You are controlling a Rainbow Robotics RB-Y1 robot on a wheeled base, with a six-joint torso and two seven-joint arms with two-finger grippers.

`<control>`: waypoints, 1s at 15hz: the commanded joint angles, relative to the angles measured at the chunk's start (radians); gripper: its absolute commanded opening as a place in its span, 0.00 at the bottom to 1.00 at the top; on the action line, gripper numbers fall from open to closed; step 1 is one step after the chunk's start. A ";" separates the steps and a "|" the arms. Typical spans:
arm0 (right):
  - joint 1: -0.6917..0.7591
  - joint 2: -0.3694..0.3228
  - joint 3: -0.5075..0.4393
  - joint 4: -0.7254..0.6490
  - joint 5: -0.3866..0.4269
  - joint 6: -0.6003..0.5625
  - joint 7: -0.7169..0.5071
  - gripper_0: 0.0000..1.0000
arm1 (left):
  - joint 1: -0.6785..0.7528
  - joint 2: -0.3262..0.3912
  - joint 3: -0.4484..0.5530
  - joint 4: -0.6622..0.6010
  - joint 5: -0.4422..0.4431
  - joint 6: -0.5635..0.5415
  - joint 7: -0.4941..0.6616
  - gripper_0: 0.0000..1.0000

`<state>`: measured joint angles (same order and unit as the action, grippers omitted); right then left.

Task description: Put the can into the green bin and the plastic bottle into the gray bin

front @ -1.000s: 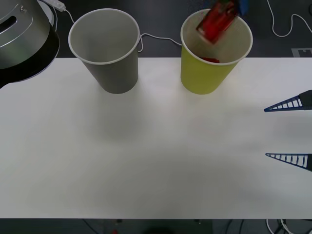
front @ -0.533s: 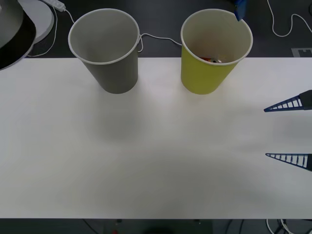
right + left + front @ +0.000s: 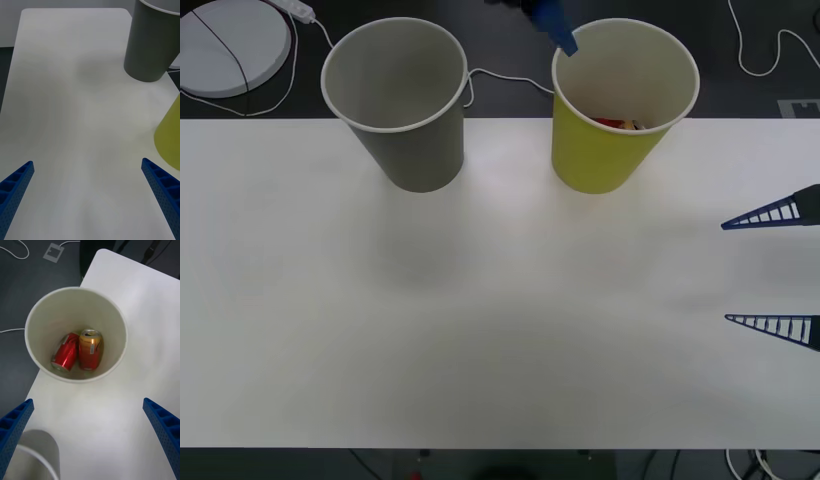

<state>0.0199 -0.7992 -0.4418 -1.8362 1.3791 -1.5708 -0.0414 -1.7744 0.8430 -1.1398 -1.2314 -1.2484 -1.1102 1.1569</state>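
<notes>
In the left wrist view two cans lie side by side on the bottom of the green bin [image 3: 112, 315]: a red can [image 3: 64, 357] and an orange-and-red can [image 3: 90, 349] with a gold top. My left gripper [image 3: 88, 402] hovers open above that bin, holding nothing; one of its blue fingers [image 3: 555, 30] shows over the bin's back left rim. The green bin [image 3: 605, 150] stands at the back right of the table, the gray bin [image 3: 415, 145] at the back left. My right gripper [image 3: 775, 270] waits open at the table's right edge. The plastic bottle is out of view.
The white table [image 3: 480, 320] stretches wide in front of both bins. A white round disc [image 3: 230, 45] and cables lie on the dark floor beyond the far edge. The right wrist view shows the gray bin [image 3: 153, 41] and the green bin [image 3: 170, 138] ahead.
The red can that hung tilted over the green bin has dropped inside. My left gripper has shifted left above the bins, and the arm's body has left the upper left corner.
</notes>
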 commanded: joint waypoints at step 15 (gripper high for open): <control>0.000 0.000 0.000 0.000 0.000 0.000 0.000 1.00 | 1.132 0.435 0.963 -0.493 -0.057 -0.177 -0.487 1.00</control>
<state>0.0199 -0.7992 -0.4418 -1.8362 1.3791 -1.5708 -0.0414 -0.6959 1.2823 -0.2201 -1.7005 -1.2917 -1.2872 0.6919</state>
